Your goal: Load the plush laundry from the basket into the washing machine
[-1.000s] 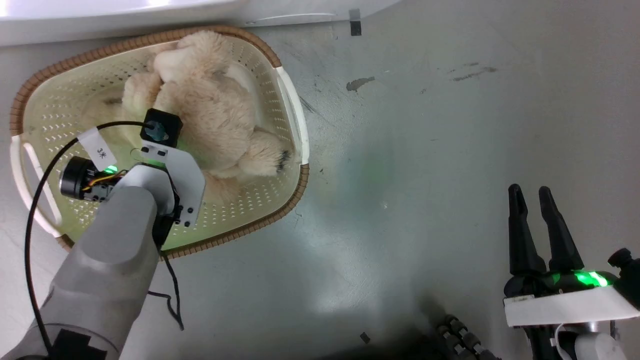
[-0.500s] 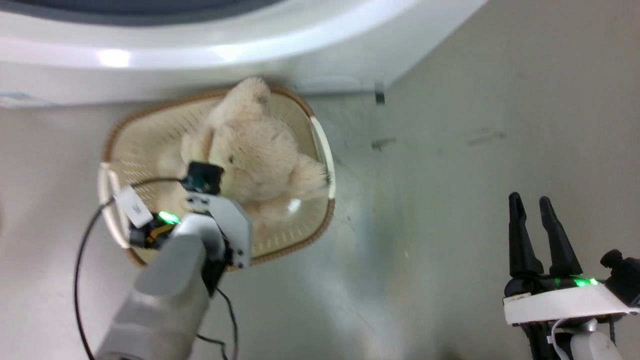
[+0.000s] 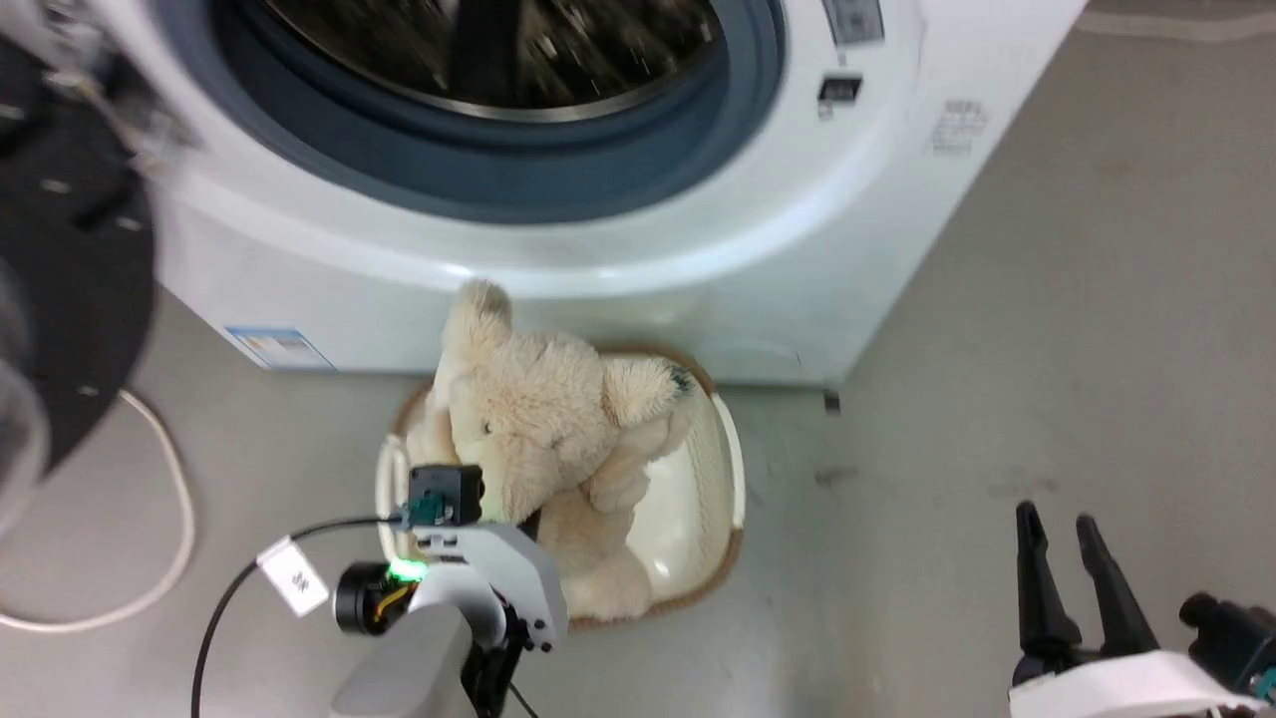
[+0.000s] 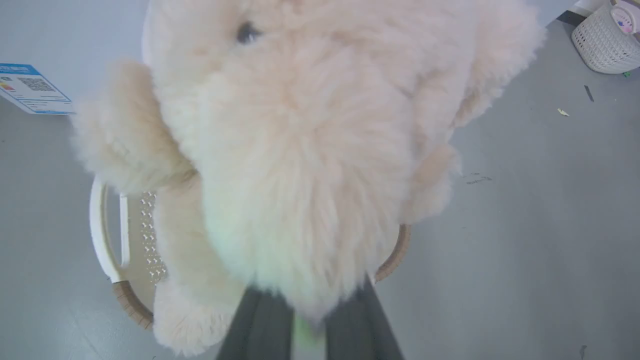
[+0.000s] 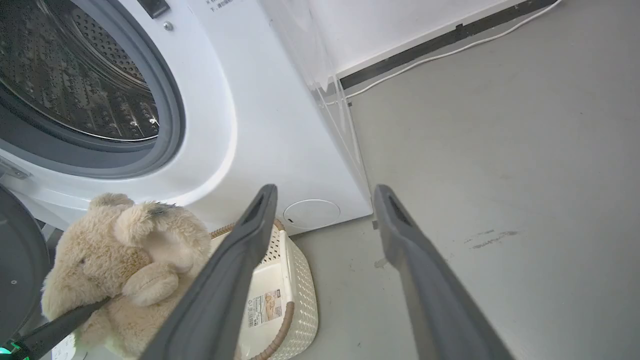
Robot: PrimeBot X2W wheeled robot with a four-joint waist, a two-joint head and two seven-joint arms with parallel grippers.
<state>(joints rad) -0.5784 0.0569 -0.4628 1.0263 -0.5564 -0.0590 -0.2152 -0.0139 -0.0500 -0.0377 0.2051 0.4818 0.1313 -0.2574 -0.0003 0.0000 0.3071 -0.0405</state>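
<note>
The large white front-loading washing machine (image 3: 758, 239) gapes ahead. My left gripper (image 4: 306, 320), arm raised, clamps the fluffy cream-beige plush laundry (image 3: 538, 439) upright over the oval cream perforated basket (image 3: 735, 479). My right gripper (image 3: 1055, 519) hangs low, fingers spread and empty. The basket's paper label (image 5: 264, 309) is unreadable.

Grey floor (image 3: 1047, 299), washing machine (image 3: 797, 229), basket (image 3: 735, 469) just before it, seemingly a white cable (image 3: 185, 504)

Light: bright and even throughout; only faint shadows are cast.
Glare: a white sheen is carried along the washing machine (image 3: 618, 259) front, head view.
Blur: head view is smeared, worst at its upper edge.
Focus: the plush laundry (image 4: 310, 150) is rendered soft, left wrist view.
Tint: green is thrown on its lower fur.
</note>
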